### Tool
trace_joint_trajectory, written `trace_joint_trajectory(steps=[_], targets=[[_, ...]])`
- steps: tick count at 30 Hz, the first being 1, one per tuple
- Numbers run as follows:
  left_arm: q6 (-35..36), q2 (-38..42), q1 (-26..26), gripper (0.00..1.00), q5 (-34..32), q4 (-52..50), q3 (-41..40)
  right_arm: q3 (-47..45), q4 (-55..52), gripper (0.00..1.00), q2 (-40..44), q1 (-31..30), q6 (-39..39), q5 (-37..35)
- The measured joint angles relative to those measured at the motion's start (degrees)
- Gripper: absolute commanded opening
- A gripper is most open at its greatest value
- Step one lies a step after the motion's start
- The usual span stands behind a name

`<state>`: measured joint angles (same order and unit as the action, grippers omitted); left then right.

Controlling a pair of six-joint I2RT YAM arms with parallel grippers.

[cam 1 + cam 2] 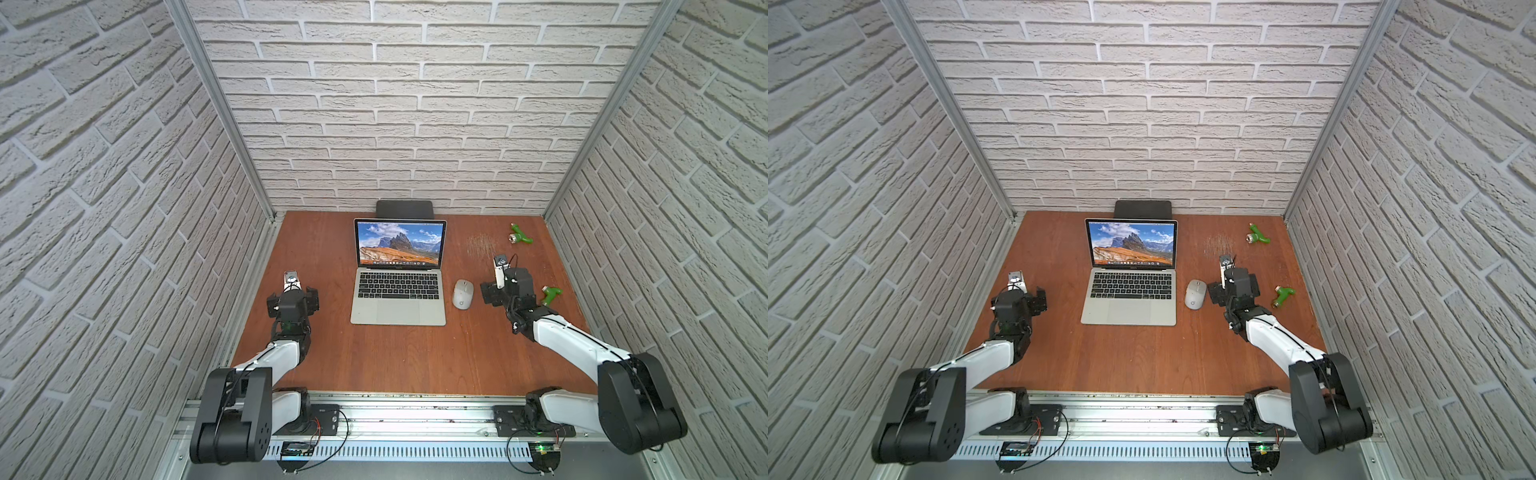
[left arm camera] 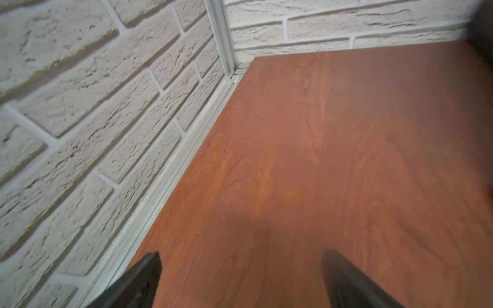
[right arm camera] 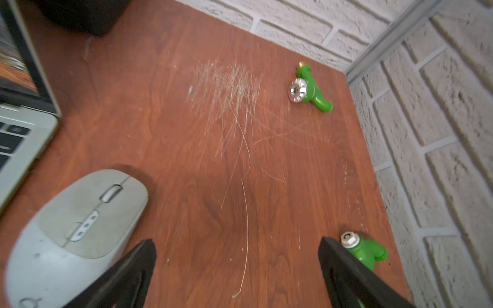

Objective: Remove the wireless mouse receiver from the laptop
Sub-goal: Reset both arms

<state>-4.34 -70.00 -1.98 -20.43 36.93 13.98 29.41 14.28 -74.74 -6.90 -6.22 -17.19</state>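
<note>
The right fingers (image 3: pixel 133 269) spread wide, empty; an oval light-grey mouse (image 3: pixel 74 226) lies just beside one, and a green fitting (image 3: pixel 365 250) is half hidden behind the other. The left fingers (image 2: pixel 344 277) gape, empty, over the wooden counter (image 2: pixel 320 160). The slim silver laptop (image 1: pixel 398 309) sits between both pairs; the wireless mouse receiver cannot be made out.

Wooden table (image 1: pixel 374 365) — on it the laptop (image 1: pixel 398 299), grey mouse (image 1: pixel 462 293), far green fitting (image 1: pixel 521 234), near green fitting (image 1: pixel 552 294).

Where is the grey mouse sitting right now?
In a top view the mouse lies on the table just right of the laptop, between it and the right gripper.
</note>
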Motion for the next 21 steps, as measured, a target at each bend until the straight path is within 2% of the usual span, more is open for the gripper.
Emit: trace_joint_trajectory(steps=[5,10,14,16,17,21], targets=[[0.72,-4.07,-2.29,0.98,7.08,7.56,-0.35,-8.02,13.7,0.98,-3.19,3.45,1.6,4.31],[1.36,-16.37,-2.49,0.98,13.4,21.31,-1.14,-9.9,28.59,0.98,-8.85,3.48,1.33,8.81],[1.6,-18.88,-2.51,0.98,15.17,20.24,-0.35,-10.62,32.52,0.99,-11.67,3.48,1.7,9.03],[1.38,-18.97,-2.14,0.91,13.81,16.68,3.19,-9.22,31.69,0.99,-12.22,4.31,2.6,9.73],[1.42,-18.99,-2.01,0.98,13.2,16.04,4.74,-8.46,31.47,0.99,-12.33,4.92,2.99,10.01],[1.77,-18.86,-1.46,0.99,12.31,15.52,7.65,-6.84,31.63,0.99,-12.33,6.73,4.26,10.56]])
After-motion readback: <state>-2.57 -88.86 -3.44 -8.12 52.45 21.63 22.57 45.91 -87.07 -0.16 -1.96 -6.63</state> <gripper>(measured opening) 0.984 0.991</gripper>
